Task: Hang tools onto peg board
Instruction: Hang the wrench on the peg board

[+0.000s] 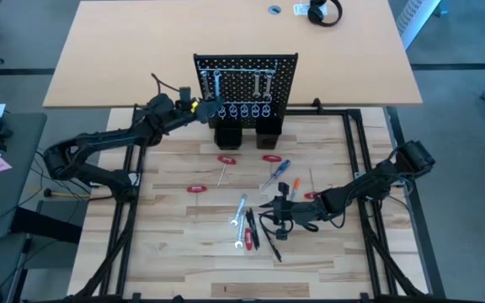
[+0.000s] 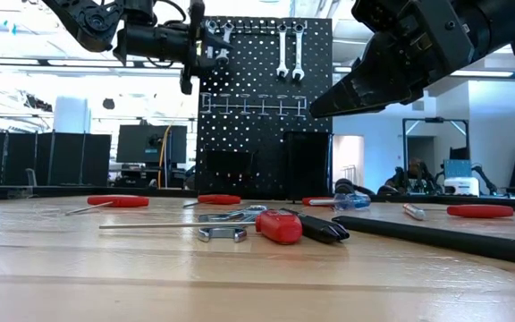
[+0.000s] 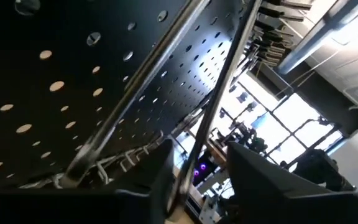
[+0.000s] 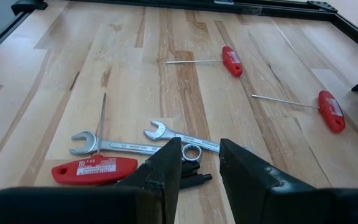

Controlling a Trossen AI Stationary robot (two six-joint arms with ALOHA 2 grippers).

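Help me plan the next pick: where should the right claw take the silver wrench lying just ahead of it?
Probably mid-shank, from straight above. The wrench lies flat on the table, so only its thin edges offer grip. The right claw hovers open near its ring end, beside another wrench.

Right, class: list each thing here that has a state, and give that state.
Left tool: open, up at the peg board.
Right tool: open, above the table wrenches.
Hung wrenches: hanging upright.
Table wrenches: lying flat.
Red-handled drivers: lying flat.
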